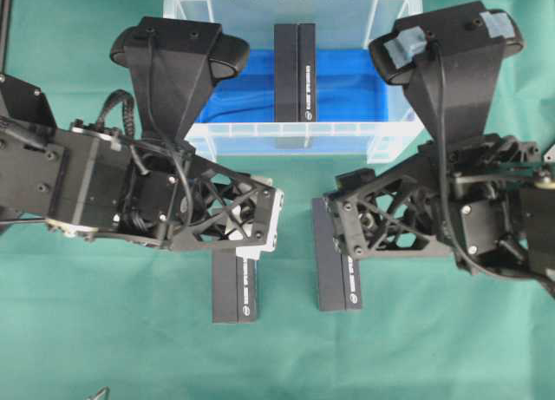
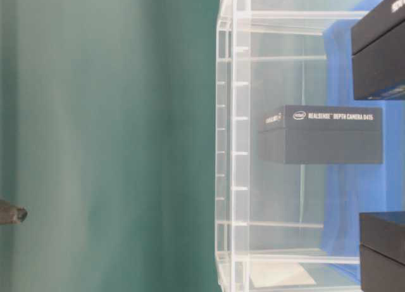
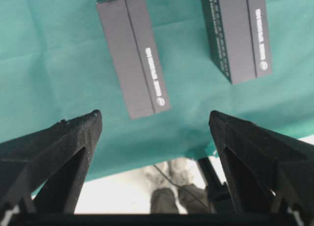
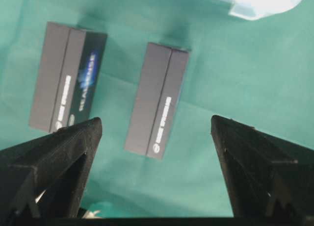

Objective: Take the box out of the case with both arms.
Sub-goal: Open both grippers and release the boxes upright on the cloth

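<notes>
While both arms hang over the green cloth (image 1: 87,331) near the front of the scene, I log the following.

Item one: clear translucent plastic rectangular case (image 1: 295,143) with a blue sheet on its floor, at the far middle of the overhead view. One dark grey oblong cardboard box (image 1: 295,70) remains inside it, lying near the centre and clear of the walls; the table-level view shows the same box (image 2: 320,133) through the clear wall.

Item two: two more dark grey boxes already on the cloth outside the case, the left one (image 1: 235,287) partly under my left gripper (image 1: 264,231), the right one (image 1: 336,270) partly under my right gripper (image 1: 340,222). Both lie side by side, apart from each other.

Item three: left gripper (image 3: 156,125), jaws wide apart, holding nothing. Right gripper (image 4: 156,125), jaws likewise spread, empty.

Step in hand, as I judge it: between deliveries, with one box still to fetch. My next move calls for raising both arms, carrying them far over the case rim, lowering inside without striking the walls, and closing on opposite ends of the remaining box.
</notes>
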`<action>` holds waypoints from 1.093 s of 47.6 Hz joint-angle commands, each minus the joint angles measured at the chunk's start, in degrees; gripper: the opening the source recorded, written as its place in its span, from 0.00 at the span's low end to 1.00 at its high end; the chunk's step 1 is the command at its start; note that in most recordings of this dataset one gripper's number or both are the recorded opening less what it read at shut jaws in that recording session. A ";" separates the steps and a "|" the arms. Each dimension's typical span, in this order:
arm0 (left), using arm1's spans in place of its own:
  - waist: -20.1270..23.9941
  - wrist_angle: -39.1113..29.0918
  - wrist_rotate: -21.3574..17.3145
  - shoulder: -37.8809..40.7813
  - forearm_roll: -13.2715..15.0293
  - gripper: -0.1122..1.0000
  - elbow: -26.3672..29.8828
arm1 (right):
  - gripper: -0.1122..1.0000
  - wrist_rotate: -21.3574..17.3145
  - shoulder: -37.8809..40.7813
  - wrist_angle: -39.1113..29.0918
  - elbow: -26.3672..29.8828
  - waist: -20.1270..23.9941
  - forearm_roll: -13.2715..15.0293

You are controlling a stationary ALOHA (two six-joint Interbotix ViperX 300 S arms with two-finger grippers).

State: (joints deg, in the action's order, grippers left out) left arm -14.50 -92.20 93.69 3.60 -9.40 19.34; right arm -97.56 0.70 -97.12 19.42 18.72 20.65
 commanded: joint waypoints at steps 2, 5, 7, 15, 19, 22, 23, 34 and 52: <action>0.18 0.00 -0.09 -2.02 -0.26 0.87 0.70 | 0.91 -0.09 -1.14 -0.09 1.14 0.18 0.35; 0.26 0.00 -0.18 -2.02 -0.26 0.87 0.70 | 0.91 -0.09 -1.14 -0.09 1.14 0.09 0.35; 0.26 0.00 -0.18 -2.02 -0.26 0.87 0.70 | 0.91 -0.09 -1.14 -0.09 1.14 0.09 0.35; 0.35 0.00 -0.70 -2.11 -0.26 0.87 0.62 | 0.91 0.53 -1.14 -0.18 1.14 0.09 0.35; 0.18 -0.35 -1.32 -2.37 -0.26 0.87 0.35 | 0.91 1.76 -1.41 -1.23 1.05 0.44 -0.26; 0.00 -0.70 -1.32 -2.90 -0.26 0.87 -0.26 | 0.91 3.16 -1.67 -3.34 1.05 0.53 -1.14; -0.18 -0.70 -1.23 -3.16 -0.26 0.87 -0.62 | 0.91 3.43 -1.76 -3.96 1.05 0.62 -1.41; -1.32 -0.97 1.05 -7.21 -0.26 0.87 -5.80 | 0.91 4.39 -3.96 -10.63 0.53 1.23 -2.72; -4.66 -0.97 7.73 -16.96 -0.09 0.87 -18.37 | 0.91 3.34 -12.83 -12.83 -10.28 2.55 -4.13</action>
State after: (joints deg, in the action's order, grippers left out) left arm -18.11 -93.08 100.20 -10.02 -9.40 2.90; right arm -94.04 -8.61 -109.69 10.55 21.01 16.88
